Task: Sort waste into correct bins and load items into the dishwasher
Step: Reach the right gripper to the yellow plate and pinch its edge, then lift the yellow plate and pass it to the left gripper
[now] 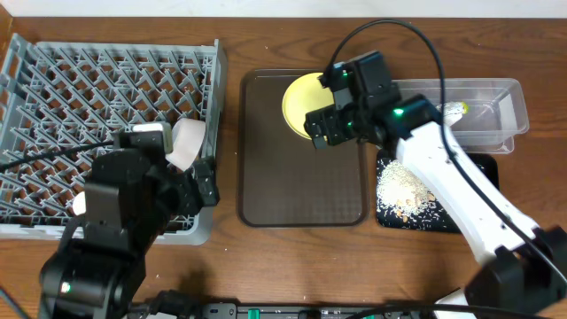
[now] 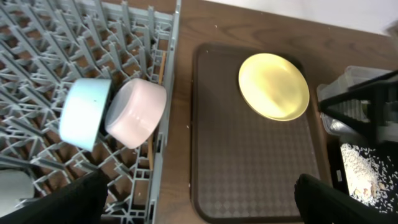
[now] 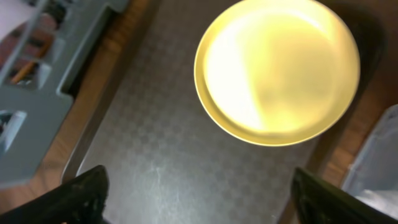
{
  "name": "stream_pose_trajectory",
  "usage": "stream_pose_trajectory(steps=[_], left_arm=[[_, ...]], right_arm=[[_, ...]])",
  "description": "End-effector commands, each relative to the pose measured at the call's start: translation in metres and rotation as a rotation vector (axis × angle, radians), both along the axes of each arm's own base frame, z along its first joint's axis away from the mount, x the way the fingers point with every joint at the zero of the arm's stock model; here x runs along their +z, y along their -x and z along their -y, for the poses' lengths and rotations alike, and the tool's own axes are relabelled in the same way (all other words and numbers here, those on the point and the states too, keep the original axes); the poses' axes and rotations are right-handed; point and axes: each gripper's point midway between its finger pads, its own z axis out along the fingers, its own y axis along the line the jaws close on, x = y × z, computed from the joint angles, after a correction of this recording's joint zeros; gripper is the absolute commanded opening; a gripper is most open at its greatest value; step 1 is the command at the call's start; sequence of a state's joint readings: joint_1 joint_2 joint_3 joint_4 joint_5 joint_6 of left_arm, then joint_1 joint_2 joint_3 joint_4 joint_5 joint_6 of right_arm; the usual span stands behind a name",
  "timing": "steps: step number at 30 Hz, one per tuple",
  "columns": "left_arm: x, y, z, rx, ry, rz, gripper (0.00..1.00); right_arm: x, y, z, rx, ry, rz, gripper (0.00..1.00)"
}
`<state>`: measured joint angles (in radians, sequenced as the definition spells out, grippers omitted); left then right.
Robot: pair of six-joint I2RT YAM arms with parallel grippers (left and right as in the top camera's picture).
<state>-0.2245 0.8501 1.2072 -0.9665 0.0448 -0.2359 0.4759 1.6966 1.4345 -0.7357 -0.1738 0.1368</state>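
The yellow plate [image 1: 301, 99] [image 3: 277, 68] lies at the far end of the dark-brown serving tray [image 1: 301, 177]. My right gripper [image 1: 326, 124] [image 3: 208, 199] hovers just on the near side of it, open, with only tray surface between its fingers. In the grey-blue dish rack [image 1: 97, 97] [image 2: 37, 37] a light-blue bowl [image 2: 84, 112] and a white bowl [image 2: 137, 112] [image 1: 188, 142] lie on their sides. My left gripper [image 1: 199, 186] [image 2: 199, 205] is open over the rack's right edge, holding nothing. The plate [image 2: 273, 86] also shows in the left wrist view.
A clear tub [image 1: 483, 111] at the back right holds a green-and-yellow wrapper [image 1: 456, 109]. In front of it a black tray [image 1: 478, 173] carries pale rice crumbs [image 1: 403, 190]. The right arm reaches over both. The rack's corner [image 3: 43, 93] shows left of the serving tray.
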Motion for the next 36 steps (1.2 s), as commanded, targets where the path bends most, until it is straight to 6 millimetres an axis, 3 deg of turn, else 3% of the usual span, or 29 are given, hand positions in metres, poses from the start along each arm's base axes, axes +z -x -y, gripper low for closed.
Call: stream_pose_trajectory(steps=[1,13,17,23,26,28,29,36], left_arm=[[0.000,-0.002,0.004,-0.015,0.011,-0.014,0.99],[-0.008,-0.002,0.004,-0.015,0.002,-0.052,0.99],[-0.011,0.001,0.004,-0.015,-0.002,-0.069,0.99],[-0.015,0.004,0.003,-0.017,-0.009,-0.090,0.99],[-0.015,0.005,0.003,-0.020,-0.012,-0.090,0.99],[-0.015,0.005,0.003,-0.020,-0.012,-0.090,0.99],[-0.015,0.005,0.003,-0.020,-0.012,-0.090,0.99],[-0.015,0.005,0.003,-0.020,-0.012,-0.090,0.98]], right_arm=[[-0.021,-0.006,0.003,-0.156,0.011,-0.074,0.81],[-0.120,-0.010,0.043,-0.825,-0.005,-0.436,0.66],[-0.142,-0.022,0.047,-0.937,-0.043,-0.463,0.58],[-0.159,-0.031,0.045,-0.928,-0.025,-0.425,0.53],[-0.166,-0.029,0.048,-0.916,0.013,-0.417,0.32],[-0.167,-0.028,0.049,-0.891,0.028,-0.415,0.07],[-0.167,-0.027,0.049,-0.885,0.034,-0.417,0.01],[-0.131,-0.037,0.052,-0.784,0.011,-0.333,0.01]])
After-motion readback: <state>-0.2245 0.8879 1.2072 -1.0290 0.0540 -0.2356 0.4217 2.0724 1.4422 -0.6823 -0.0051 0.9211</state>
